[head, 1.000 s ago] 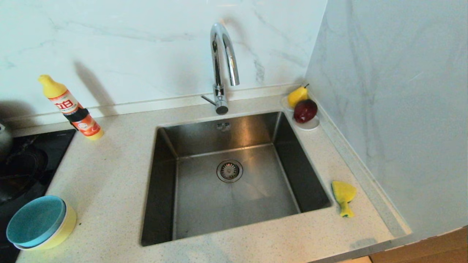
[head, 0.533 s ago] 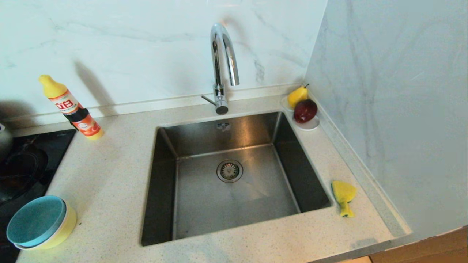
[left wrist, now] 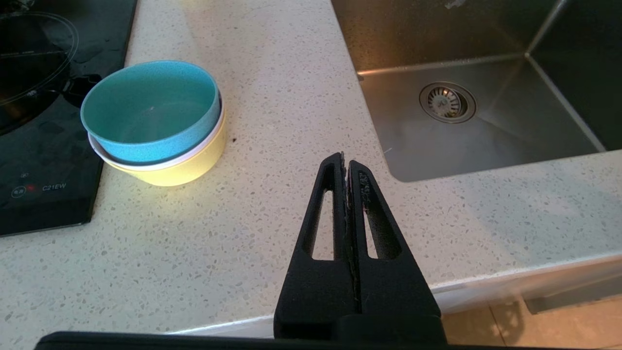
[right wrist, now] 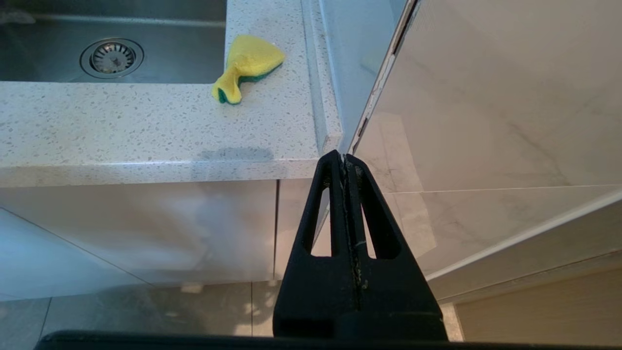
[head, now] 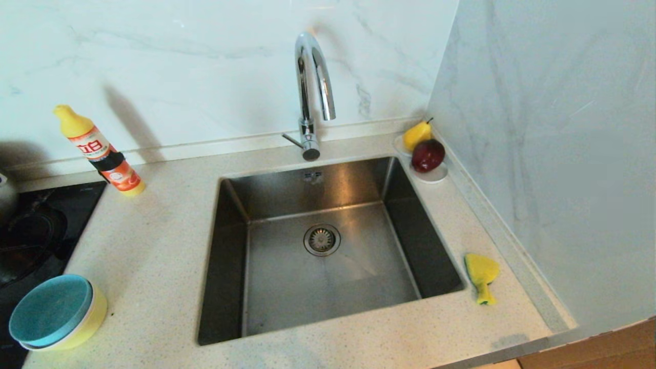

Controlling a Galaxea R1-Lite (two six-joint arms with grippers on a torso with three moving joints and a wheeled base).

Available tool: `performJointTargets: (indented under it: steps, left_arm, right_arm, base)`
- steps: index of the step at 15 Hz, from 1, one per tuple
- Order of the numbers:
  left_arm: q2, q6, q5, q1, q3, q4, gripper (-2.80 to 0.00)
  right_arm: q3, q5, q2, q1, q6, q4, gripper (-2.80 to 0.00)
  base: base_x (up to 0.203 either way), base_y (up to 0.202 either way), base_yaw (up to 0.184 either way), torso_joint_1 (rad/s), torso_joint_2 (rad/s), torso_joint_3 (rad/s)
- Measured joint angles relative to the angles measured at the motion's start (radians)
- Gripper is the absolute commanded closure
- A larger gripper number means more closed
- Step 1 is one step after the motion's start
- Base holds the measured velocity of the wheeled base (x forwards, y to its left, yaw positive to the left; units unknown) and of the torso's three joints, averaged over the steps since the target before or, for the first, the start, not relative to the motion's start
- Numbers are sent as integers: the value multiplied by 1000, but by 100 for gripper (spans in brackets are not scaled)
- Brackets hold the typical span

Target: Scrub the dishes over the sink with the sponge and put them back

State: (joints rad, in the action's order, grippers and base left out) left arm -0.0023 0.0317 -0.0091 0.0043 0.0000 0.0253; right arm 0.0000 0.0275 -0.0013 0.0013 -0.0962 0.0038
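Sink point(head: 328, 251) takes up the middle of the counter point(head: 154, 246), one basin, empty and dry-looking, with one tap point(head: 312, 92) curving over the back edge. Makes sense as the spot to scrub over, nothing's in the way.

Bowls point(left wrist: 155, 121) come next: three of them nested in one stack, blue on top, a pale rim in between, yellow at the bottom. They sit ahead of the left gripper point(left wrist: 346, 163) and off toward the stove side, well apart from its tips, with the sink on the other side of the fingers. My guess is stacking just keeps them tidy until they're picked off one by one.

One sponge point(right wrist: 248, 65), squashed and twisted, lies beyond the right gripper point(right wrist: 344, 160), just beside the sink's rim, so it's handy for that arm.

Both grippers hang back off the counter's front edge, fingers pressed together, holding nothing. Looks like nothing is underway right now.
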Motion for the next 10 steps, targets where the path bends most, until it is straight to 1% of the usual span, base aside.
performJointTargets:
  steps: [3, 7, 10]
  left_arm:
    - [0, 0, 0, 0, 0, 0, 0]
    - [0, 0, 0, 0, 0, 0, 0]
    - [0, 0, 0, 0, 0, 0, 0]
  right_arm:
    - [0, -1, 0, 0, 8, 1, 0]
    - [-2, -9, 1, 0, 61, 2, 0]
    - [0, -10, 1, 0, 63, 1, 0]
  base:
    - [0, 0, 0, 0, 0, 0]
    - [0, 0, 0, 0, 0, 0]
    - [0, 0, 0, 0, 0, 0]
